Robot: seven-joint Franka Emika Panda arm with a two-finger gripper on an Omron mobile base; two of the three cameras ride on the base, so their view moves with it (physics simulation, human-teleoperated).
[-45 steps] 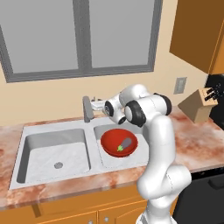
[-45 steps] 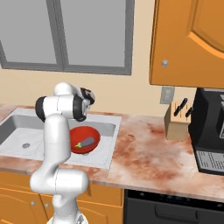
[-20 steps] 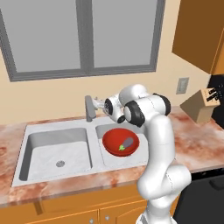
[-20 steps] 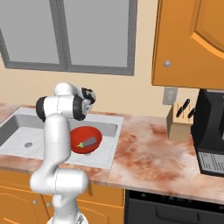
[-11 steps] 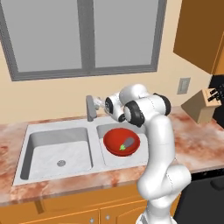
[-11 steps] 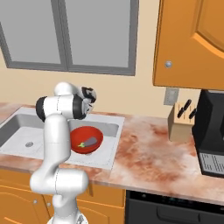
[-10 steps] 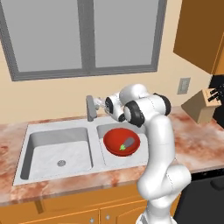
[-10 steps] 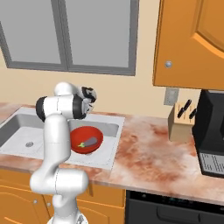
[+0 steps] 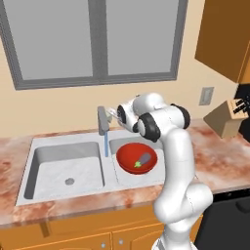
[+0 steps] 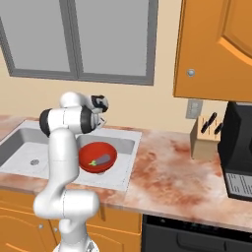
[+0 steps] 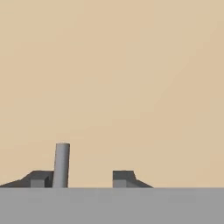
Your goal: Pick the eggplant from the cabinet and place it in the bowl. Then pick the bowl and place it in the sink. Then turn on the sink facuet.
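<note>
The red bowl (image 9: 128, 155) (image 10: 89, 150) sits in the right basin of the grey double sink (image 9: 53, 163) (image 10: 19, 147). The grey-purple eggplant (image 9: 144, 159) (image 10: 101, 159) lies inside it, green tip toward the front. My gripper (image 9: 117, 113) (image 10: 102, 106) (image 11: 83, 179) is open, up at the top of the sink faucet (image 9: 102, 121). In the hand view the faucet's lever handle (image 11: 61, 165) stands between the fingertips (image 11: 41, 178), close to the left one. A thin blue stream of water (image 9: 106, 144) falls from the spout by the divider between the basins.
A wooden knife block (image 9: 224, 118) (image 10: 203, 135) stands on the marbled counter (image 9: 219, 156) (image 10: 167, 167) to the right, with a black coffee machine (image 10: 238, 147) beyond it. The orange-brown wall cabinet (image 9: 222, 44) hangs at the upper right. A window (image 9: 97, 39) spans the wall behind the sink.
A blue water stream now runs from the faucet spout, where none showed before. The arm and gripper have barely shifted at the faucet; the bowl and eggplant are still.
</note>
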